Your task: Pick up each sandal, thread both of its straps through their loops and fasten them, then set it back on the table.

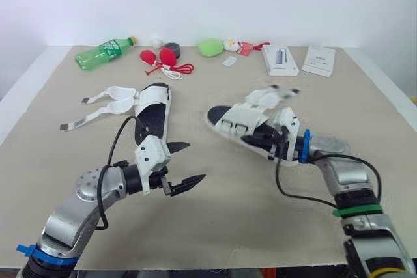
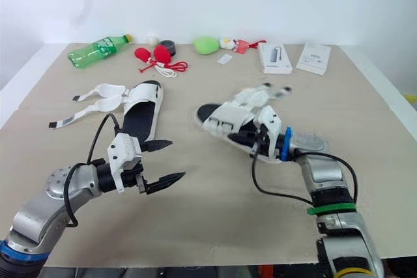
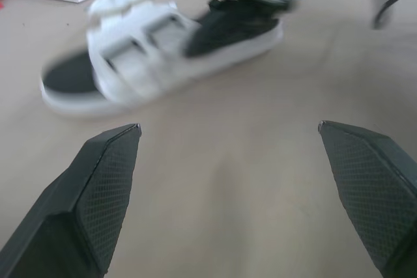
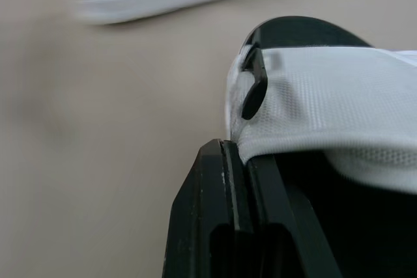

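A white sandal with a black footbed [image 1: 154, 107] lies flat on the tan table, its two loose straps [image 1: 98, 105] spread out to its left. The second sandal [image 1: 242, 122] is tilted at centre right, toe toward the left, with its straps sticking out past its far edge and motion-blurred. My right gripper [image 1: 279, 142] is shut at its middle; in the right wrist view a finger [image 4: 228, 226] presses against the white strap [image 4: 339, 96]. My left gripper [image 1: 193, 161] hangs open above bare table, in front of the first sandal. The held sandal [image 3: 150, 56] lies beyond its fingers [image 3: 104, 187].
Along the back edge sit a green bottle [image 1: 103, 53], red bulb-shaped items with a cord [image 1: 163, 60], a dark round object [image 1: 172, 49], a green lump [image 1: 210, 47], small toys and two white boxes [image 1: 280, 60] [image 1: 318, 60]. Bare table [image 1: 234, 206] lies between my arms.
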